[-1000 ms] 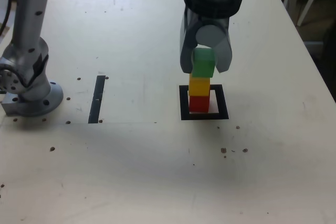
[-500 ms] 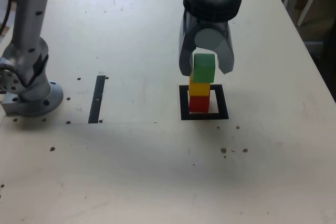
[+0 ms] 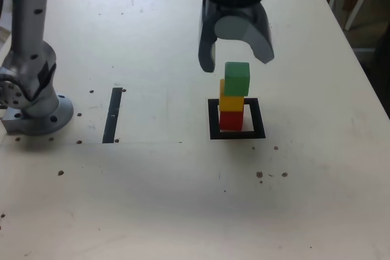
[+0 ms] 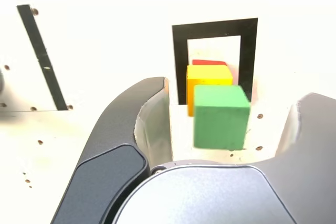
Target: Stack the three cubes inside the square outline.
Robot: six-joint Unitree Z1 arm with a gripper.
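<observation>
Gripper, spread wide, empty; green cube, offset atop yellow cube above square outline, likely to topple if brushed.

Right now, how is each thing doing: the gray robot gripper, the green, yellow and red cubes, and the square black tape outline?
gray robot gripper: open, holding nothing
small matte green cube: released, on top, set off-centre
small matte yellow cube: in the middle, under the green
small matte red cube: at the bottom
square black tape outline: flat, around the red cube
</observation>
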